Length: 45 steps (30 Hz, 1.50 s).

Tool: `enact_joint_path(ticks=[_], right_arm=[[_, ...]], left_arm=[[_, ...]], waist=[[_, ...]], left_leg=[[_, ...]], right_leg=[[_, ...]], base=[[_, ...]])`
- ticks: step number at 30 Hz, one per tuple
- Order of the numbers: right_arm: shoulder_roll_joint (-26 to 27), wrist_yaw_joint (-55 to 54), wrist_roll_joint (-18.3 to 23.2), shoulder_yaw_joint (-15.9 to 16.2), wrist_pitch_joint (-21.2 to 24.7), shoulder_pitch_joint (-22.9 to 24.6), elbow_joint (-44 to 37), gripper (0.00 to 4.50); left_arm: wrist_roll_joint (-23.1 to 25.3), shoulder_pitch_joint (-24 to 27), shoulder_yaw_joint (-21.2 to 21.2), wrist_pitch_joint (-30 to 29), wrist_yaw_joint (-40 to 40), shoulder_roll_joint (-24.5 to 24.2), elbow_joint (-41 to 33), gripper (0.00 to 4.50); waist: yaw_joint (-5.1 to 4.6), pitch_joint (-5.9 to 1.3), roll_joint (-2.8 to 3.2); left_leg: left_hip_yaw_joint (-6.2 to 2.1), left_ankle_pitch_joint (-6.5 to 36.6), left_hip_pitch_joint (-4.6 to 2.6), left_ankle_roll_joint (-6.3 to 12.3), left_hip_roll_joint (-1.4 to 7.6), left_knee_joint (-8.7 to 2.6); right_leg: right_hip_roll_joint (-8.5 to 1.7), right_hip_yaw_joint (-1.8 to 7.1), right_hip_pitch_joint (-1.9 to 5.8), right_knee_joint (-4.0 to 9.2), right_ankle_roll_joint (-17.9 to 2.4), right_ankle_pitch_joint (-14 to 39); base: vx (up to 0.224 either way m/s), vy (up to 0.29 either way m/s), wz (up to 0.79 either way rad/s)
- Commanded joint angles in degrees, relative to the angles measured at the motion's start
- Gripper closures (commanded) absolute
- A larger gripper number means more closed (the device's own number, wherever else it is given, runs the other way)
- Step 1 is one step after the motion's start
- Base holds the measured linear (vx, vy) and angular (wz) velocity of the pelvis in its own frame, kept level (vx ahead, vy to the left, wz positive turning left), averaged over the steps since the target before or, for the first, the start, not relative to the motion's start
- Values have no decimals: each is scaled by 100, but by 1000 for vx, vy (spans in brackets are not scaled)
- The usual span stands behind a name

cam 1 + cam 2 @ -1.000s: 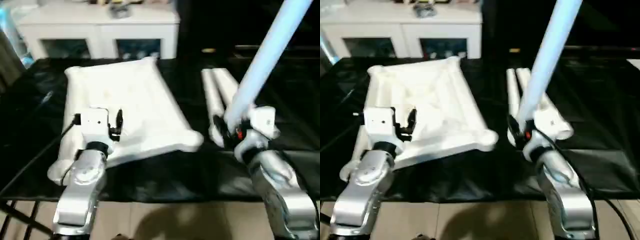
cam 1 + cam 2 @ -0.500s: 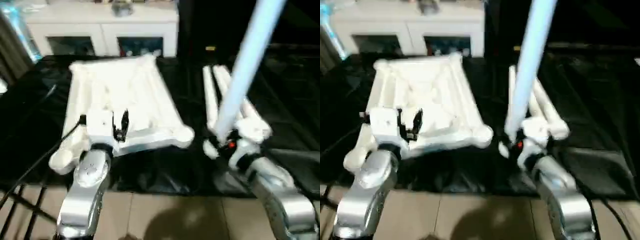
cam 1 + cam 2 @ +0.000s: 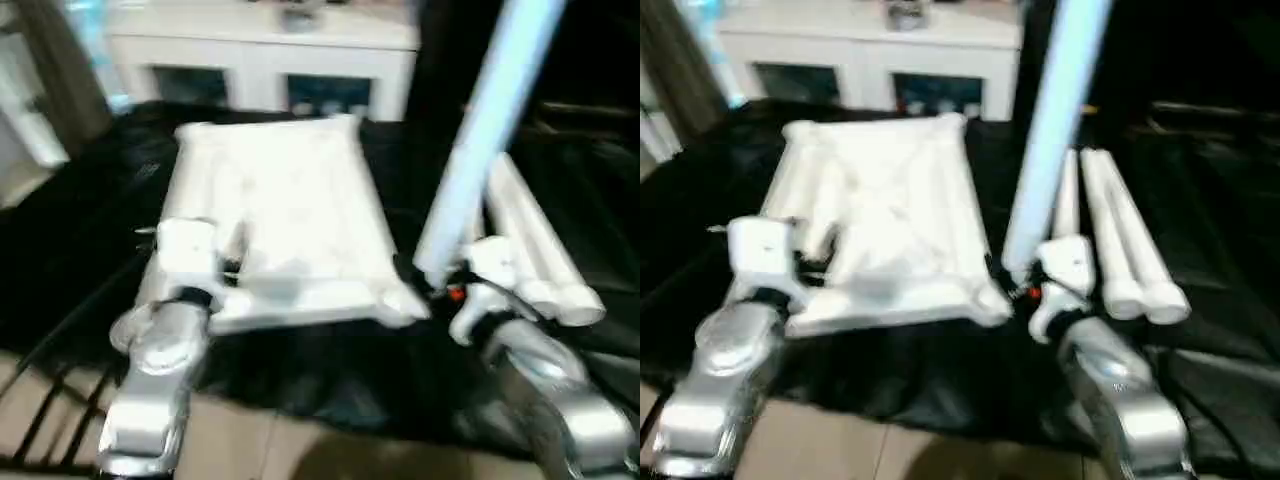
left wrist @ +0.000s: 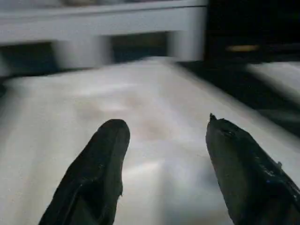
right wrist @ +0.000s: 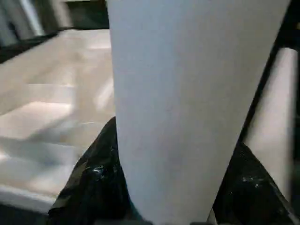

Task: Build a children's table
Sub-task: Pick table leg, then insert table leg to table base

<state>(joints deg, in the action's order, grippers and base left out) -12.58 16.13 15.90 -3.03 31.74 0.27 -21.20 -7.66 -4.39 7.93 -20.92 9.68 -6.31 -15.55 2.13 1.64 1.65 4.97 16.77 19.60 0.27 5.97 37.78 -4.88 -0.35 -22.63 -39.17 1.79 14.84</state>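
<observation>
- The tabletop (image 3: 285, 215) is shown lying underside up on the black-covered work surface (image 3: 70, 250), its ribbed face and rounded corner sockets turned toward the camera.
- The left gripper (image 4: 166, 161) is seen over the near edge of the tabletop with its two black fingers (image 4: 101, 164) held apart and nothing between them; whether they touch the plastic cannot be told.
- The right gripper (image 3: 432, 282) is closed around one leg (image 3: 485, 120), which rises steeply out of the grip and leaves the picture at the top.
- Compared with one second earlier, the held leg stands closer to upright, and its lower end is now just beside the near right corner socket (image 3: 400, 300) of the tabletop instead of well to its right.
- Much of the shift of the whole scene across the picture is attributed to movement of the head camera, not of the parts.
- Spare legs (image 3: 535, 250) are seen lying side by side on the cloth to the right of the tabletop, beyond the right gripper.
- The white cabinet (image 3: 270, 60) is visible behind the work surface and plays no part in the assembly.
- The step in hand is judged to be the seating of the first leg; no leg is yet seen standing in a socket, so most of the assembly is judged to remain.
</observation>
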Motion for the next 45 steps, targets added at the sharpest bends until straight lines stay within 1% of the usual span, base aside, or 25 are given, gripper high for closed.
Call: enact_joint_path(ticks=[1,2,3,4,5,6,7,8,9,10,12,14,16,18,22,23,24,25,27,29,30,31,32,40,45], right_arm=[[50,-17,127,39,21,-32,-341,257],[36,-37,121,24,36,-13,-388,257],[-13,-83,55,7,76,13,-438,257],[-57,-119,60,-77,161,53,-512,257],[-74,-149,61,-131,209,63,-539,257],[-81,-165,71,-165,239,66,-554,257],[-87,-164,115,-204,309,53,-553,257],[-97,-135,165,-229,353,36,-540,257],[-133,-115,152,-241,343,20,-522,258],[-147,-103,184,-284,373,-7,-496,258],[-180,-86,201,-325,411,-58,-457,258],[-248,-61,214,-326,483,-139,-410,258],[-267,-71,262,-349,594,-207,-408,258],[-281,-60,278,-356,629,-237,-417,258],[-361,21,269,-324,598,-226,-447,258],[-387,36,284,-320,606,-211,-465,258],[-405,39,298,-321,621,-201,-485,258],[-415,44,310,-325,632,-187,-503,258],[-427,52,311,-332,645,-158,-540,258],[-437,59,304,-333,650,-127,-577,258],[-443,59,305,-331,649,-118,-586,258],[-460,65,300,-320,640,-99,-601,258],[-467,68,299,-310,634,-86,-611,258],[-490,120,300,-237,610,-64,-631,258],[-520,196,295,-151,574,-144,-564,258]], left_arm=[[-173,101,-72,65,272,-138,-53,150],[-244,119,-17,47,454,-187,-49,150],[-312,120,43,-53,646,-243,15,150],[-400,81,125,-163,916,-299,158,150],[-405,41,204,-141,1072,-350,242,150],[-399,13,257,-108,1163,-385,290,150],[-458,-35,323,-105,1346,-430,354,150],[-526,-80,370,-144,1490,-462,403,150],[-568,-169,491,-155,1745,-549,500,168],[-595,-321,606,-204,1999,-615,681,168],[-599,-568,751,-189,2364,-704,973,189],[-493,-991,889,-74,2799,-795,1494,196],[-436,-1316,972,22,3151,-852,1919,224],[-396,-1480,1044,107,3386,-906,2138,228],[-77,-1984,1383,535,3964,-1125,2945,269],[34,-2172,1461,721,4105,-1168,3297,285],[106,-2316,1508,888,4237,-1192,3582,285],[160,-2398,1556,1005,4359,-1231,3752,299],[233,-2519,1611,1155,4546,-1284,4010,308],[283,-2608,1625,1254,4652,-1312,4206,324],[304,-2633,1627,1293,4661,-1318,4264,336],[361,-2679,1635,1385,4645,-1324,4380,347],[383,-2714,1635,1456,4649,-1325,4474,347],[486,-2934,1564,1897,4859,-1307,5086,410],[487,-2994,1513,2024,5011,-1279,5274,445]], waist=[[121,-359,-170],[114,-385,-43],[85,-359,50],[71,-339,84],[43,-272,92],[50,-211,100],[37,-193,152],[42,-165,120],[41,-140,128],[24,-122,117],[22,-94,114],[-1,-102,81],[-8,-141,107],[-40,-162,89],[-38,-215,150],[-43,-231,138],[-33,-245,182],[-26,-256,167],[-21,-302,192],[-25,-297,254],[-23,-294,240],[-20,-292,246],[-17,-291,291],[-37,-245,266],[-46,-247,250]], left_leg=[[-7,-2000,309,163,115,-247],[7,-2089,254,-51,143,-265],[11,-1742,174,-170,249,-302],[4,-1533,162,-263,283,-331],[-15,-977,125,-473,392,-450],[23,-188,18,-576,460,-524],[50,89,-2,-606,462,-549],[107,480,-13,-570,512,-626],[117,663,-16,-586,530,-649],[133,804,-4,-587,530,-669],[190,1198,-73,-615,508,-699],[183,984,11,-602,497,-724],[186,824,6,-609,483,-707],[180,487,81,-578,465,-706],[208,96,70,-499,445,-658],[208,-31,85,-489,448,-650],[200,-100,84,-492,453,-647],[207,-157,79,-482,451,-635],[195,-449,110,-458,465,-614],[201,-466,103,-439,469,-608],[198,-435,117,-441,473,-614],[198,-396,118,-431,486,-620],[193,-366,110,-438,491,-621],[200,5,100,-504,520,-671],[202,-82,110,-500,525,-669]], right_leg=[[-263,291,634,233,-759,-5269],[-144,213,586,208,-696,-5573],[-119,173,487,293,-725,-4849],[-90,163,486,322,-779,-4295],[-91,119,470,420,-897,-2935],[-91,106,389,545,-1057,-1468],[-109,134,393,572,-1132,-974],[-133,159,381,665,-1195,-43],[-145,165,359,686,-1196,257],[-154,175,362,718,-1173,539],[-172,223,293,825,-932,1567],[-167,228,341,834,-817,1584],[-175,235,340,831,-768,1539],[-174,234,394,822,-780,1195],[-147,237,388,799,-881,581],[-134,226,403,775,-940,301],[-134,220,409,752,-966,144],[-128,214,407,749,-991,-20],[-136,194,449,655,-1155,-810],[-135,172,426,654,-1249,-1053],[-146,171,457,646,-1319,-1124],[-158,168,463,644,-1368,-1127],[-163,165,457,642,-1382,-1095],[-188,177,457,709,-1404,-482],[-200,184,464,701,-1422,-528]], base=[[0,0,0],[0,0,0],[0,0,0],[0,0,0],[0,0,0],[0,0,0],[0,0,0],[-68,4,9],[-68,4,9],[-78,6,7],[-51,-5,7],[-55,-12,0],[-29,-6,-1],[0,0,0],[0,0,0],[0,0,0],[0,0,0],[0,0,0],[0,0,0],[0,0,0],[0,0,0],[0,0,0],[0,0,0],[0,0,0],[0,0,0]])
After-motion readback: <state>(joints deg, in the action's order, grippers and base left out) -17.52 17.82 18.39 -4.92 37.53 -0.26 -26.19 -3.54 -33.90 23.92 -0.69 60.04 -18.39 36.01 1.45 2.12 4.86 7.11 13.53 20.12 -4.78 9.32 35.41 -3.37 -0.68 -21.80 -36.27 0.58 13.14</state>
